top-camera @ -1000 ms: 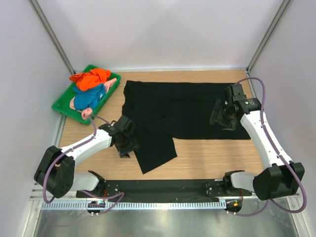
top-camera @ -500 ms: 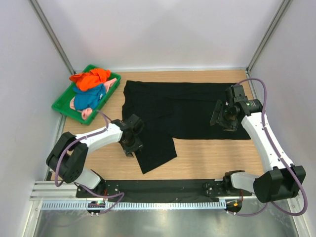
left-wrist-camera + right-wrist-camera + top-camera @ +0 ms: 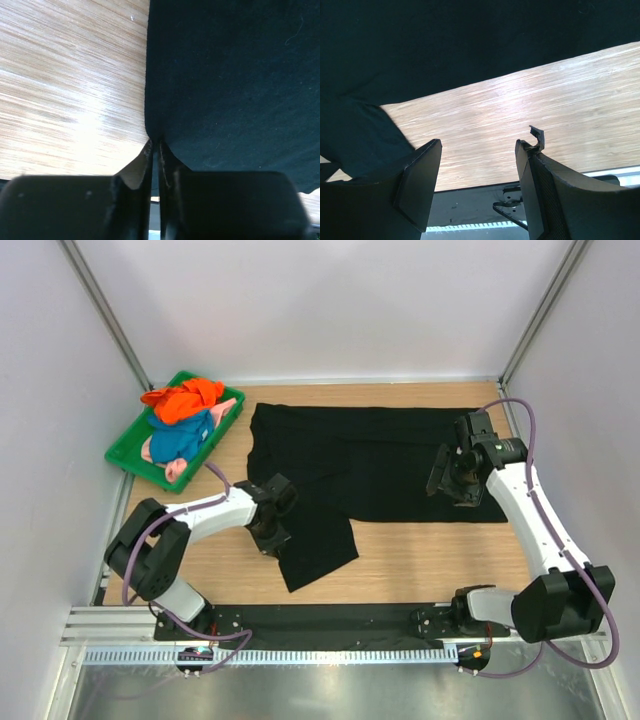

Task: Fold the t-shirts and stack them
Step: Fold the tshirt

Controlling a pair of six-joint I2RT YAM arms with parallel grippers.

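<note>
The large black t-shirt [image 3: 370, 465] lies spread flat across the table, with one flap reaching toward the near edge. My left gripper [image 3: 272, 538] sits at that flap's left edge, shut on a pinch of the black t-shirt [image 3: 230, 85] at the hem, where the jaws of the gripper [image 3: 154, 145] meet. My right gripper [image 3: 448, 485] hovers open over the shirt's right side. In the right wrist view the black t-shirt [image 3: 445, 45] fills the top, and bare wood shows between the open gripper's [image 3: 477, 150] fingers. Orange [image 3: 185, 400], blue [image 3: 175, 437] and pink [image 3: 222, 410] t-shirts lie bundled at the far left.
A green tray [image 3: 125, 455] at the far left holds the coloured shirts. A black rail [image 3: 320, 620] with the arm bases runs along the near edge. White walls enclose the wooden table [image 3: 440, 560] on three sides.
My left gripper slid right to the black t-shirt's left edge and closed on it. The right arm has not moved.
</note>
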